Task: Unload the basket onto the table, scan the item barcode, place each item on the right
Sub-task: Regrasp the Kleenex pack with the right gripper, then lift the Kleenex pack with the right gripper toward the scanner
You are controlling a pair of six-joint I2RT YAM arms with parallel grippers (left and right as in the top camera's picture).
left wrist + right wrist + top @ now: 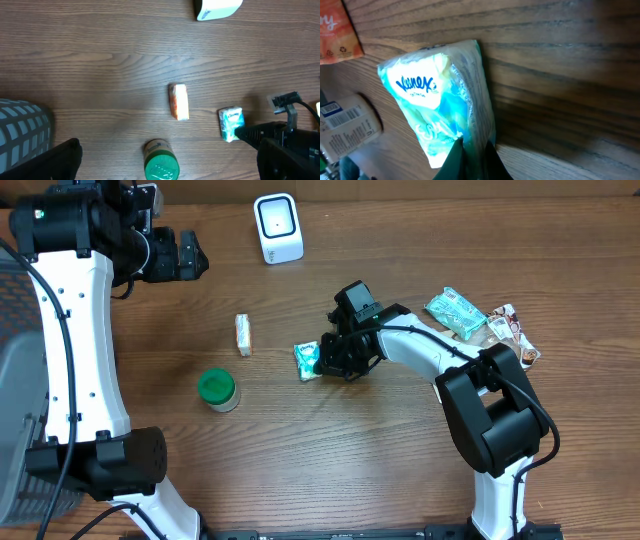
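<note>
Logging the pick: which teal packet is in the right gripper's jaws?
The Kleenex pack at mid-table, pinched at its edge by the right gripper; the other teal packet lies apart, untouched.

A green-lidded jar (217, 389) stands near a small wrapped bar (242, 334), snack packets (480, 322) well apart.

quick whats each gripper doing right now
Left gripper: open, holding nothing.
Right gripper: closed on the Kleenex tissue pack.
</note>
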